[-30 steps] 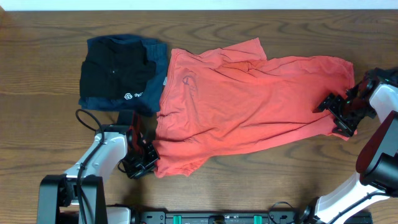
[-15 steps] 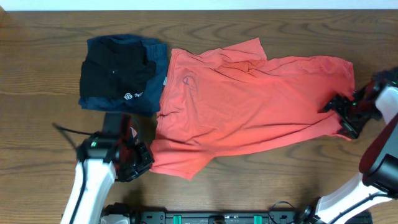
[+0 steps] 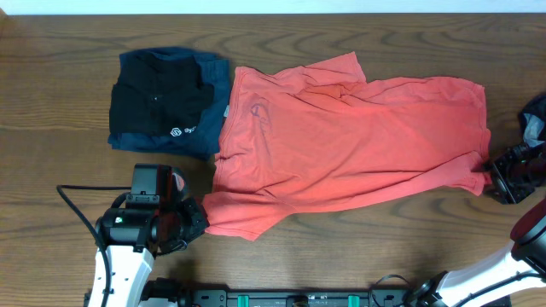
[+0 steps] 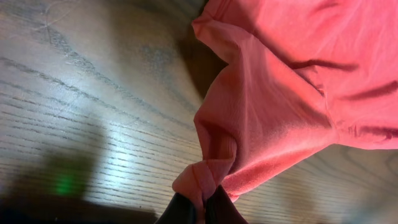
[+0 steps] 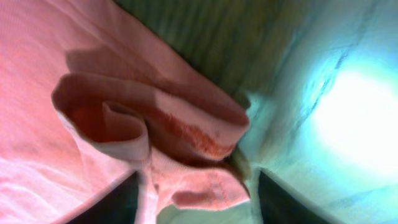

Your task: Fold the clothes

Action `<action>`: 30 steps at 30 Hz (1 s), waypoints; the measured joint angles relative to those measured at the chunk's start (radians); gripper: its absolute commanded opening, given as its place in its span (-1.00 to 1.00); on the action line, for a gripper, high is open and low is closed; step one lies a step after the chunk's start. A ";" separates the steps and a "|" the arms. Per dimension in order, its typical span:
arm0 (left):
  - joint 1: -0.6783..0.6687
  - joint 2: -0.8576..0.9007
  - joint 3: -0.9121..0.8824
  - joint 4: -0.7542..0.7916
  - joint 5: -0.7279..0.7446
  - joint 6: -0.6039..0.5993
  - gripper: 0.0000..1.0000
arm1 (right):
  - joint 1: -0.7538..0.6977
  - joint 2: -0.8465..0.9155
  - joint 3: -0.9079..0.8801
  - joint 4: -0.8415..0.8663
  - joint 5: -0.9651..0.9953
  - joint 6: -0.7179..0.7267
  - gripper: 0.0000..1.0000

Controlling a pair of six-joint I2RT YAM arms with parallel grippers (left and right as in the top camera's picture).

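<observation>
The clothes, a coral-red T-shirt (image 3: pixel 341 136), lie spread across the middle of the table, with no lettering showing. My left gripper (image 3: pixel 194 223) is at the shirt's near-left corner. In the left wrist view it (image 4: pixel 202 202) is shut on a bunched fold of the red fabric (image 4: pixel 280 93), lifted well off the wood. My right gripper (image 3: pixel 499 179) is at the shirt's near-right corner. In the right wrist view its jaws (image 5: pixel 196 199) stand apart with a rolled hem of the shirt (image 5: pixel 149 118) between the two dark fingers (image 5: pixel 112 205), and a sliver of table shows beside the fabric.
A folded black garment (image 3: pixel 158 98) with a small white logo lies on a folded navy one (image 3: pixel 217 81) at the back left, touching the shirt's left edge. Bare wooden table (image 3: pixel 51 102) surrounds them. The right arm's base rises at the near-right corner.
My right gripper has moved right and nearer, off the shirt's side to its near-right corner, and its jaws have narrowed around the hem. The left gripper keeps its hold and has risen well above the table.
</observation>
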 measured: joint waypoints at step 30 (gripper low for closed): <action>0.000 0.002 0.000 0.005 0.000 0.000 -0.88 | -0.175 -0.190 0.394 -0.402 0.140 -0.067 0.12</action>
